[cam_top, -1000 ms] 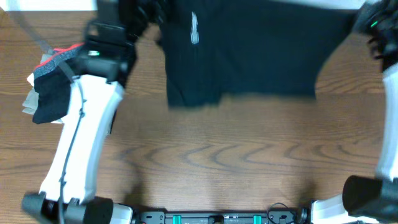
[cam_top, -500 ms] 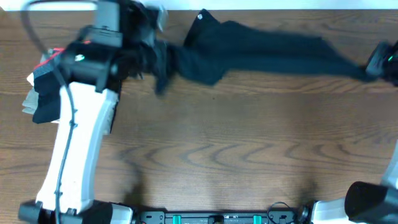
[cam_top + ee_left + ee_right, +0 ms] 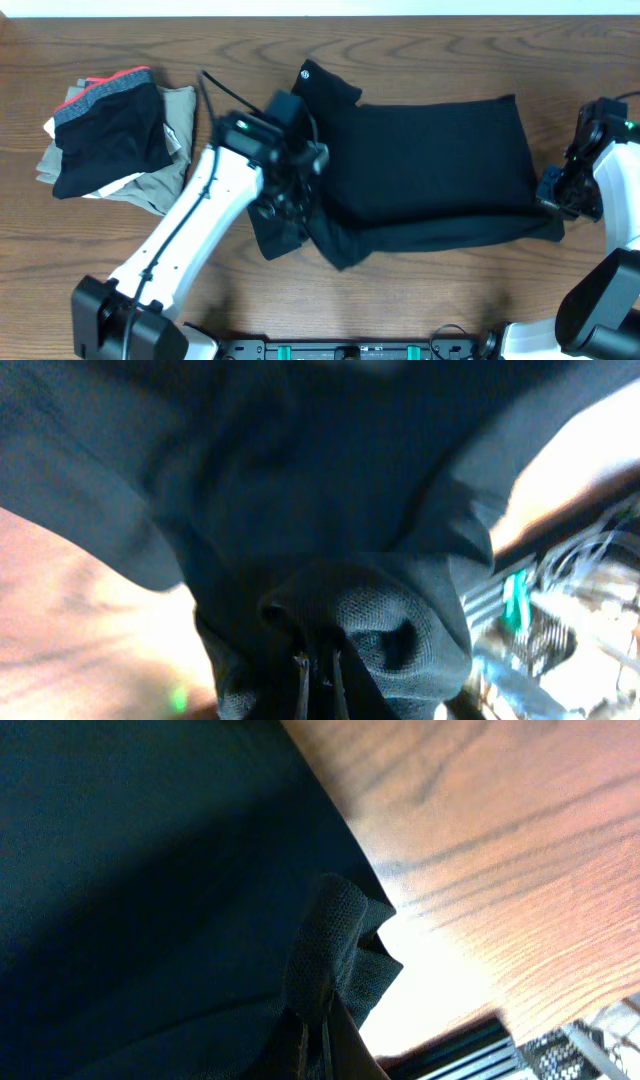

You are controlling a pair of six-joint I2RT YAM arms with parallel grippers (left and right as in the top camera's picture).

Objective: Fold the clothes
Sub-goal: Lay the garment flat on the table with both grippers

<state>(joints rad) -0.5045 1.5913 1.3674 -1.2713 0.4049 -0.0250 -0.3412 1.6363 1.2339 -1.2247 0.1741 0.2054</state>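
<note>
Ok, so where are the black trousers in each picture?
Overhead: the black trousers lie across the middle and right of the table.
Left wrist: the black trousers fill most of the picture, bunched in the left gripper at the bottom.
Right wrist: the black trousers cover the left side, with a corner pinched in the right gripper at the bottom.
Shared landmark: the brown wooden table shows in all three views.

matt knit cloth clothes (image 3: 430,160), glossy wood-grain table (image 3: 400,290)

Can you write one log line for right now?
left tool: shut on black trousers | right tool: shut on black trousers | black trousers: lying across table
</note>
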